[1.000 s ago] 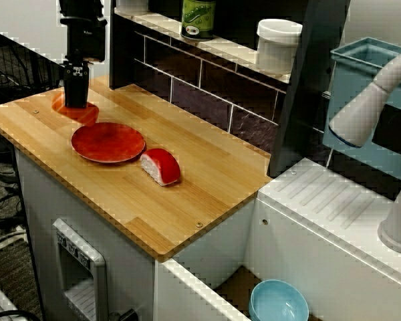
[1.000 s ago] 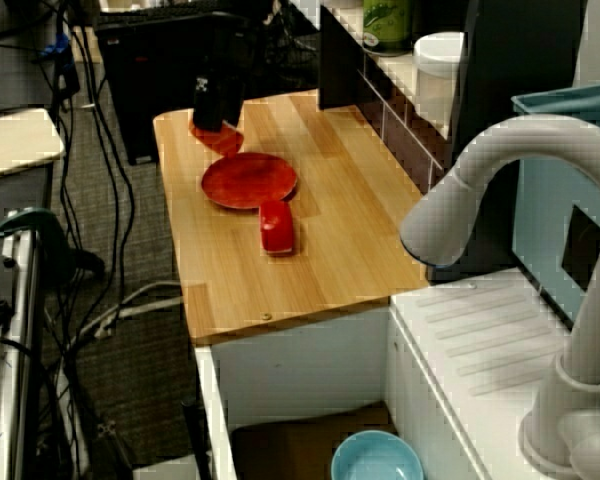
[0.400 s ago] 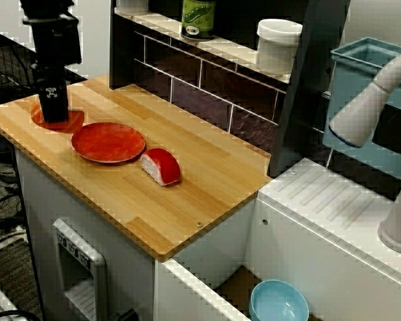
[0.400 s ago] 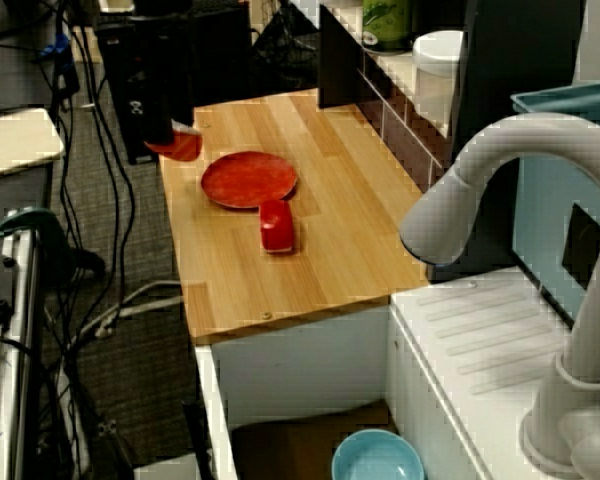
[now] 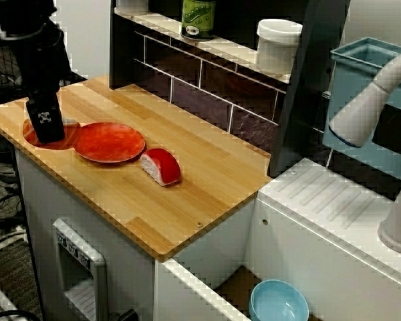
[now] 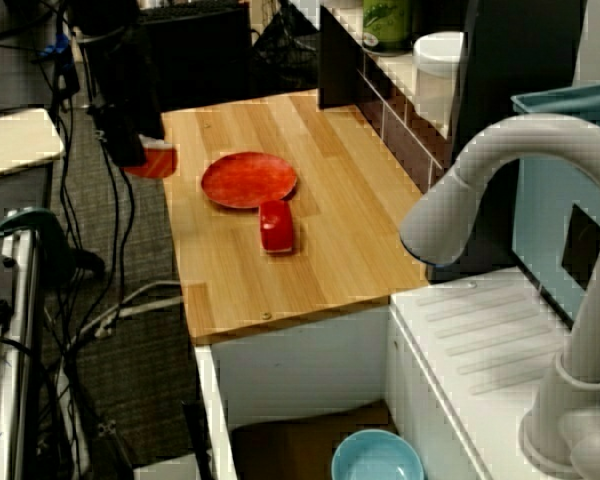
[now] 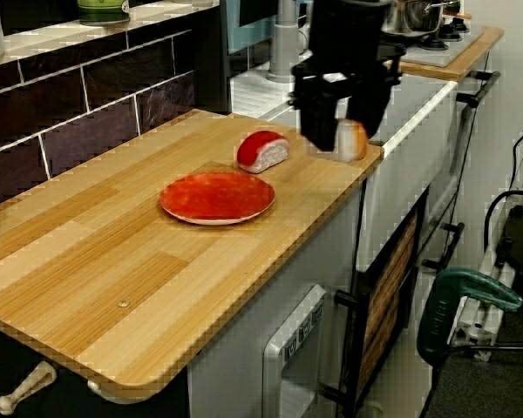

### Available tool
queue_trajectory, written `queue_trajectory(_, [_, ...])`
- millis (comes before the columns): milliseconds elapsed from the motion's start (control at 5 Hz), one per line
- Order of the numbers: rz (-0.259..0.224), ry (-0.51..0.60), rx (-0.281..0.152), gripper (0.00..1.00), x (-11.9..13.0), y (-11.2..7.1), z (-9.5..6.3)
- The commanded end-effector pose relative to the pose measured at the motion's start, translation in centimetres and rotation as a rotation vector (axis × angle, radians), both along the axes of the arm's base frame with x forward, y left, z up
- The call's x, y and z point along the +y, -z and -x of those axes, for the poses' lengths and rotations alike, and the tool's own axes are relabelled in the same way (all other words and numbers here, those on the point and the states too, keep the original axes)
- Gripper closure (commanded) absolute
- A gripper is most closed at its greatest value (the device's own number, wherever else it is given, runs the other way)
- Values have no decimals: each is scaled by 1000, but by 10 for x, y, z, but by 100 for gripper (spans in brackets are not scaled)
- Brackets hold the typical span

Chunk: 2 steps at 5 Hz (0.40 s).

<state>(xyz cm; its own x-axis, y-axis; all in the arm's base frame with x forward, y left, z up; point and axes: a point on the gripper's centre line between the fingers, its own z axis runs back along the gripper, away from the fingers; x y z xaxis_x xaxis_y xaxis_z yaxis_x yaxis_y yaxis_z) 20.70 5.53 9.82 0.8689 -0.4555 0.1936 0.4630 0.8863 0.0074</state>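
Note:
My dark gripper (image 5: 47, 130) is shut on a small orange-red item (image 5: 30, 134), maybe a little bowl. In the view from the sink end, the gripper (image 6: 130, 155) holds the item (image 6: 155, 163) just past the wooden counter's left edge. The view from the counter's other end shows the gripper (image 7: 336, 131) and the item (image 7: 352, 139) lifted over the counter's rim. A red plate (image 5: 110, 142) lies flat just right of the gripper. Beyond it rests a red-and-white toy food piece (image 5: 162, 166).
A dark tiled back wall carries a shelf with a green jar (image 5: 198, 17) and a white pot (image 5: 278, 43). A white sink unit with a grey faucet (image 5: 367, 100) adjoins the counter; a blue bowl (image 5: 278, 302) sits below. Cables (image 6: 110, 300) cover the floor.
The gripper has carried the orange-red item from behind the plate out toward the counter's left edge and past it. Plate and food piece have stayed put.

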Motion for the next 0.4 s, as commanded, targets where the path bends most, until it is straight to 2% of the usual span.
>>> queue_trajectory(0, [-48, -24, -102, 100, -34, 3, -3])
queue_trajectory(200, [-42, -22, -115, 100, -53, 3, -10])
